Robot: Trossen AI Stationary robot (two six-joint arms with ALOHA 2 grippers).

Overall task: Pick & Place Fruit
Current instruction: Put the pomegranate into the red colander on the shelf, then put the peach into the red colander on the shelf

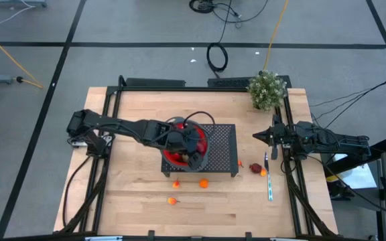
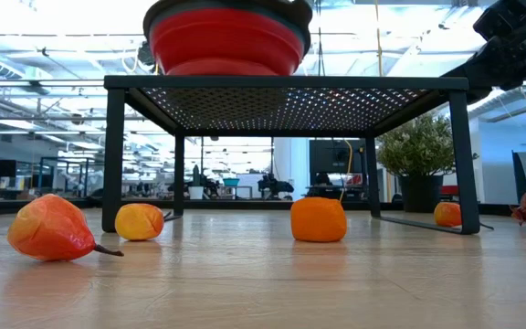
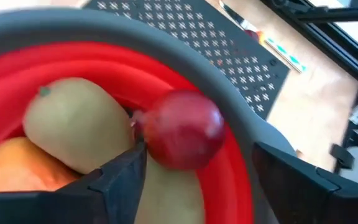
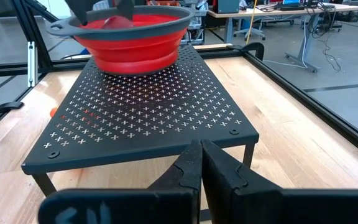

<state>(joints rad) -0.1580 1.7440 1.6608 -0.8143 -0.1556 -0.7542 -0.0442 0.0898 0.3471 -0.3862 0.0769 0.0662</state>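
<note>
A red bowl with a grey rim (image 1: 173, 158) stands on the left part of a black perforated stand (image 1: 223, 144). My left gripper (image 3: 199, 152) hangs open over the bowl, slanting down into it. A dark red fruit (image 3: 182, 130) lies between its fingers, resting on two pale brown ovals (image 3: 73, 127) beside an orange piece (image 3: 14, 168). Three orange fruit (image 1: 203, 182) lie on the table in front of the stand. A dark red one (image 1: 255, 167) and a small orange one (image 1: 263, 172) lie to its right. My right gripper (image 4: 201, 158) waits shut at the table's right edge. My left gripper stands with one fingertip (image 3: 132, 165) right against the dark red fruit's side (image 3: 146, 143), and I cannot tell whether they touch. The other finger (image 3: 291, 180) is clear of the fruit. The fruit rests on the brown ovals inside the bowl.
A leafy potted plant (image 1: 267, 89) stands at the far right corner. A thin utensil (image 1: 269, 184) lies near the right rail. The right half of the stand's top is bare. In the low view, loose fruit (image 2: 51, 228) (image 2: 319, 219) lie before the stand's legs.
</note>
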